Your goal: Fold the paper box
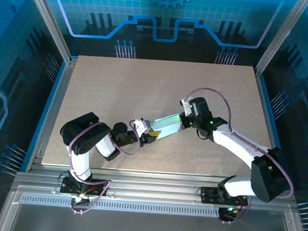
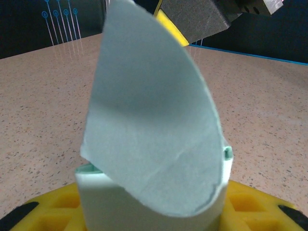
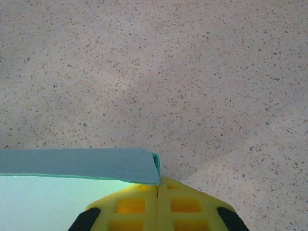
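Note:
The paper box (image 1: 166, 125) is a pale mint card shape held above the middle of the table between my two grippers. My left gripper (image 1: 150, 136) grips its near-left end. In the left wrist view the box (image 2: 154, 120) stands between the yellow fingers (image 2: 48, 214), with a rounded flap raised over its open top. My right gripper (image 1: 184, 121) holds the far-right end. In the right wrist view its jaws (image 3: 158, 185) are pressed together on a thin edge of the box (image 3: 72, 166), whose flap reaches away to the left.
The speckled beige table (image 1: 145, 83) stretches around the box on all sides. A metal frame and blue panels (image 1: 56, 82) border it. The right arm's grey body (image 2: 192, 19) shows just beyond the box's flap in the left wrist view.

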{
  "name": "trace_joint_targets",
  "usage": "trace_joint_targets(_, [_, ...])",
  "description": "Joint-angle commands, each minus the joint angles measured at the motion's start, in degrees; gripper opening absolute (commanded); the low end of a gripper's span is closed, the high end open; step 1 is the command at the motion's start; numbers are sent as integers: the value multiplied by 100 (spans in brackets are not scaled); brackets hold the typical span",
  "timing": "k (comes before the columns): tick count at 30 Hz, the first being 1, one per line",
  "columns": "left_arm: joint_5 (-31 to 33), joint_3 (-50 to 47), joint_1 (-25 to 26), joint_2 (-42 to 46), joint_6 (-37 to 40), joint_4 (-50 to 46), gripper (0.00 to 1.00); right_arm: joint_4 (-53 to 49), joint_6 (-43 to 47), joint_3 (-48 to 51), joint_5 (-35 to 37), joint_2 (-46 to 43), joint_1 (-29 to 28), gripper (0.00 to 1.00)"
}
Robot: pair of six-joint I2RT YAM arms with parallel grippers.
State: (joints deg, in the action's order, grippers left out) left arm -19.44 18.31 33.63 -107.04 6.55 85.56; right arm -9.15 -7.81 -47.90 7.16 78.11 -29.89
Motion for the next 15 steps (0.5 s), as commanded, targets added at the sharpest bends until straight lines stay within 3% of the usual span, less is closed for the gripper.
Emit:
trace_joint_targets(1, [268, 32, -85, -207, -195, -526, 55, -369, -230, -46, 233, 37, -199, 0])
trace_joint_targets(4, [386, 16, -91, -168, -197, -524, 72, -735, -415, -213, 649, 164, -277, 0])
trace_joint_targets(11, [625, -155, -95, 70, -236, -527, 98, -1048, -692, -509, 1546, 248, -608, 0])
trace_joint_targets(15, [812, -337, -102, 353, -340, -523, 99, -1164, -835, -588, 2111, 287, -844, 0])
